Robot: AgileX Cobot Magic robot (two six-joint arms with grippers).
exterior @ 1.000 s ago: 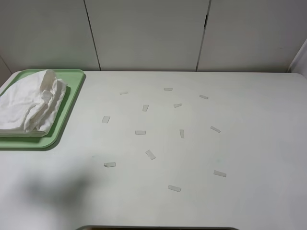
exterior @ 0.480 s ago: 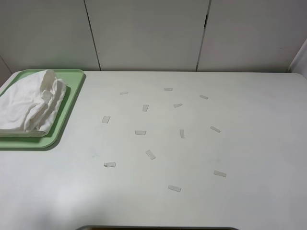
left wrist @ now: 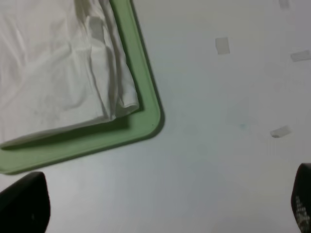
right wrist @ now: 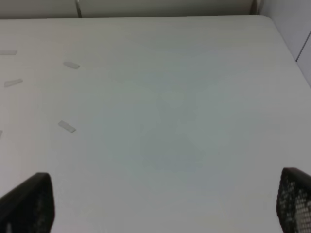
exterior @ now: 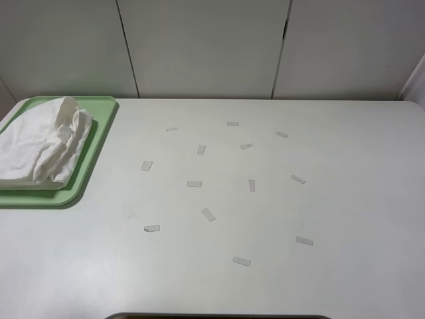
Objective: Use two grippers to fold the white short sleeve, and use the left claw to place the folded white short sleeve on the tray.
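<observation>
Tabletop [exterior: 279,219]: wide white surface, pale wall panels behind it.
Tray [exterior: 99,133]: light green, at the far left edge of the tabletop; one rounded corner shows in the left wrist view.
White short sleeve [exterior: 40,146]: folded and wrinkled, lying on the tray, its folded edge just inside the rim.
Tape strips [exterior: 208,214]: small pale pieces scattered over the middle of the tabletop, well apart from the tray.
Left pincer [left wrist: 160,204]: released, jaws spread wide, empty, above bare tabletop near the tray corner.
Right pincer [right wrist: 165,204]: released, spread wide, empty, over bare tabletop.

White tabletop [exterior: 345,199], small pale tape strips [exterior: 208,214] scattered across it, white panelled wall [exterior: 206,46] behind
</observation>
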